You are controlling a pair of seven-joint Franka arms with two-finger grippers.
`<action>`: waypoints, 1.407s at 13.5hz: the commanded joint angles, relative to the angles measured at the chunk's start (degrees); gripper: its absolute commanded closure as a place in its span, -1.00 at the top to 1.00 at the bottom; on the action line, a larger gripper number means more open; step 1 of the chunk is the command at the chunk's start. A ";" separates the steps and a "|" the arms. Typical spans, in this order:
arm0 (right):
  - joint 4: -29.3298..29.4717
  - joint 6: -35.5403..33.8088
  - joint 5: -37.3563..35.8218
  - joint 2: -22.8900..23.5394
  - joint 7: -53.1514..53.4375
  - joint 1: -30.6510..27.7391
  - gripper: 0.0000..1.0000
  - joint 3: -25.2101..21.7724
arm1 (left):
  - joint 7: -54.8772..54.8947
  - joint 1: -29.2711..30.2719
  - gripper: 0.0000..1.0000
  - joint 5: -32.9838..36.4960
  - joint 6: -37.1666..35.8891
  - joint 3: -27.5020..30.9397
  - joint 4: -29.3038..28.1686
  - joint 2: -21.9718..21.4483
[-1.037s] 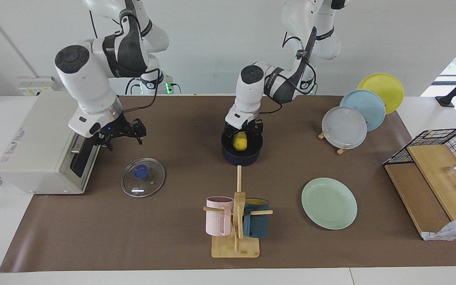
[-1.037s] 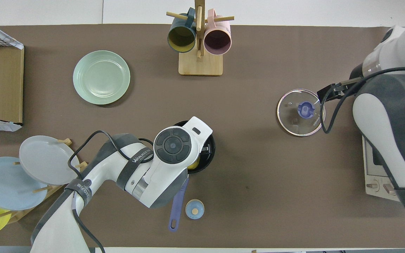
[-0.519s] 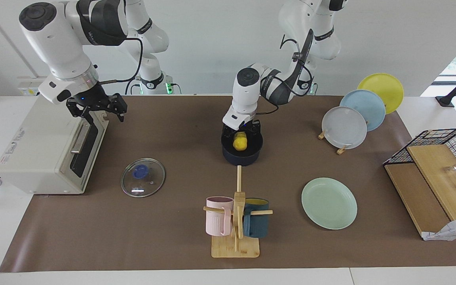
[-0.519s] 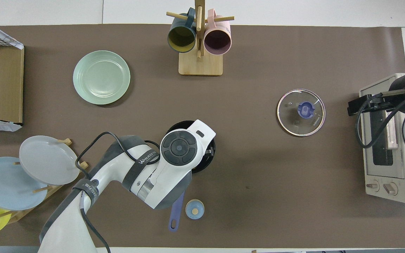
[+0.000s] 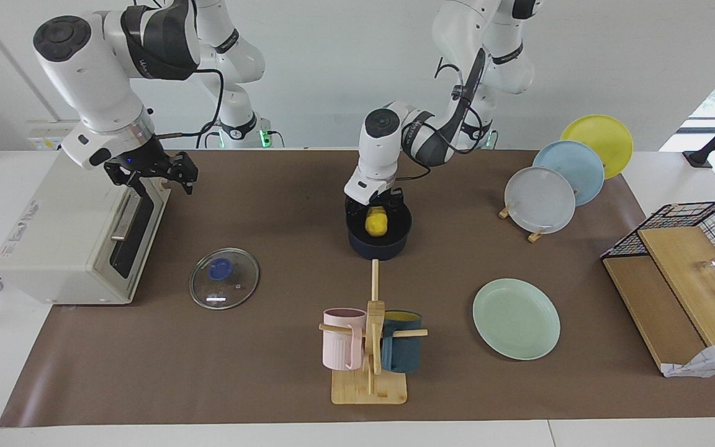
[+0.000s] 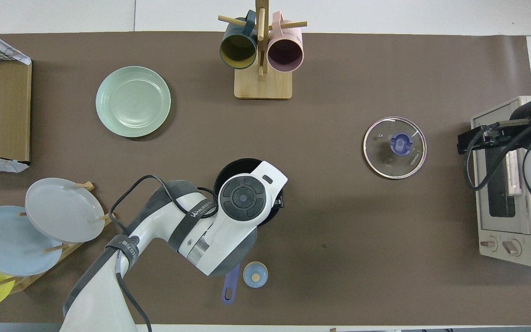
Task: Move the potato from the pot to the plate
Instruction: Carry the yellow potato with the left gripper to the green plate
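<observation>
One potato (image 5: 377, 222) is sitting upright in the pot (image 5: 379, 236), directly under your left pincer (image 5: 375, 205); I cannot tell its opening. From overhead, your wrist is hiding it, and the plate (image 6: 133, 102) is lying farther out.

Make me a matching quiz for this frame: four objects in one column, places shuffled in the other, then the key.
Things:
1. potato
2. glass lid
3. teal mug
4. grey-white plate

Places:
A. propped on the plate rack
B. flat on the mat by the toaster oven
C. in the pot, at the left gripper
D. hanging on the mug stand

Pairs: 1-C, 2-B, 3-D, 4-A
</observation>
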 commanded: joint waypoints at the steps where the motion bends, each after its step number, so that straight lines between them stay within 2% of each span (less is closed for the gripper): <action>1: 0.20 -0.97 -0.32 -0.47 0.95 1.18 1.00 -1.33 | -0.88 -1.41 0.80 0.05 1.65 0.82 -0.78 -0.07; 3: -3.56 0.16 -0.32 -3.45 0.95 1.00 1.00 -1.33 | -0.35 -1.23 0.39 0.14 1.65 0.90 -0.52 -0.07; 7: -3.85 0.43 -0.23 -3.55 0.95 -1.01 1.00 -1.24 | 0.35 -0.53 -0.57 0.14 1.57 0.90 -0.16 0.02; 9: -3.59 0.34 0.12 -3.46 0.78 -1.46 1.00 -1.24 | 0.35 -0.44 -0.90 0.14 1.57 0.90 0.01 0.37; 10: -3.58 0.34 0.12 -3.38 0.87 -1.90 1.00 -1.24 | 0.35 -0.44 -1.00 0.14 1.31 0.90 0.36 0.37; 13: -3.67 0.52 0.21 -3.37 0.43 -3.31 1.00 -1.33 | 0.44 1.75 -1.00 0.14 -0.18 0.90 1.59 -0.68; 19: -1.30 2.00 -0.67 -2.32 -2.21 -2.95 1.00 -0.89 | 7.54 8.60 -1.00 -2.05 -16.34 0.99 11.87 -5.95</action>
